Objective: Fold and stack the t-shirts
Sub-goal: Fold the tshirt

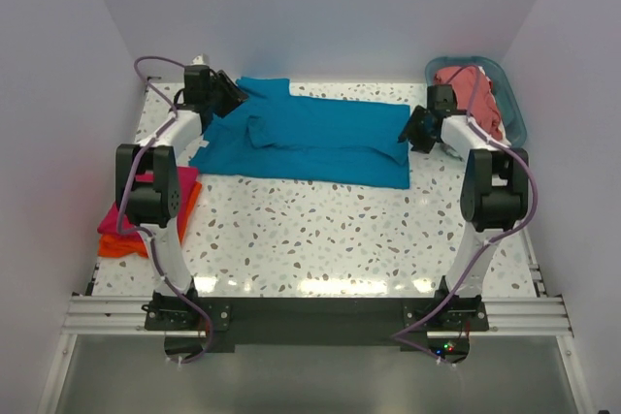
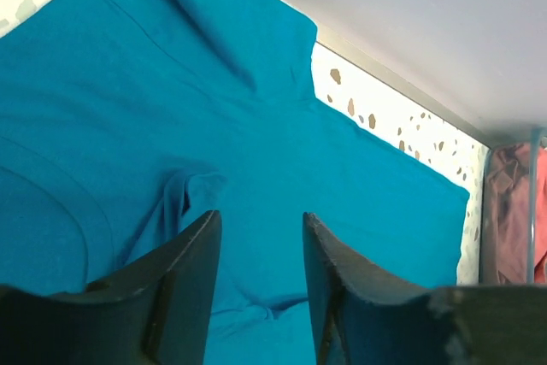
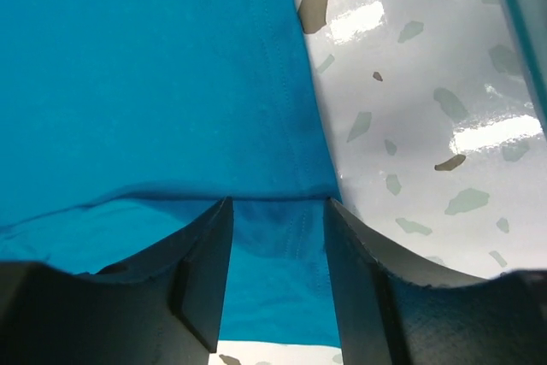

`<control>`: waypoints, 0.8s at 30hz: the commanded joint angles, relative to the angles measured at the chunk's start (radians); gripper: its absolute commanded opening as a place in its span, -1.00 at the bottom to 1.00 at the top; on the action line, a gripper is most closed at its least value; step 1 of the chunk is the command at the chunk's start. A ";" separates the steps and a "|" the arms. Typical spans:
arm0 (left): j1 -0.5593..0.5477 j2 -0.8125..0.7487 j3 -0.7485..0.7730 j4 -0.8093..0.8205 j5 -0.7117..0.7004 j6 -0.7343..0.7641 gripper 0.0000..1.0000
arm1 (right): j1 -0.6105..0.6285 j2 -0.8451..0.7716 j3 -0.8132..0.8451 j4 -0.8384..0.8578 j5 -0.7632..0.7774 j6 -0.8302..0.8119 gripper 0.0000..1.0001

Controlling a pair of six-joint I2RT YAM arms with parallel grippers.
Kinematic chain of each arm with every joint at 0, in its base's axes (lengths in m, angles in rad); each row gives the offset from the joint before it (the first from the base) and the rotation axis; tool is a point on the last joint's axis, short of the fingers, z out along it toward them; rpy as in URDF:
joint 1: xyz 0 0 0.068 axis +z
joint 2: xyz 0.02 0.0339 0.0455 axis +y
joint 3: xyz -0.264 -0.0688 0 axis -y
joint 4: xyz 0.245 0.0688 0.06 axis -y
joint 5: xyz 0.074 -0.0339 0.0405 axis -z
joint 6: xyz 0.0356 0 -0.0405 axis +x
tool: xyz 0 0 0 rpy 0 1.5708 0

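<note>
Fingers apart over teal t-shirt

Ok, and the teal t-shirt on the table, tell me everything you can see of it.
The teal t-shirt is plain and looks like soft cotton knit with stitched hems. It lies flat and sideways across the far part of the speckled table, one sleeve pointing to the back wall, partly folded over itself, creased near the collar. The left gripper is over its left end and the right gripper at its right edge, both with fingers open astride the cloth; contact is unclear.
</note>
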 commanded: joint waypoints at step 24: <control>0.052 -0.201 -0.367 -0.245 -0.368 -0.074 -0.84 | 0.154 0.106 0.122 -0.055 0.100 -0.107 -0.60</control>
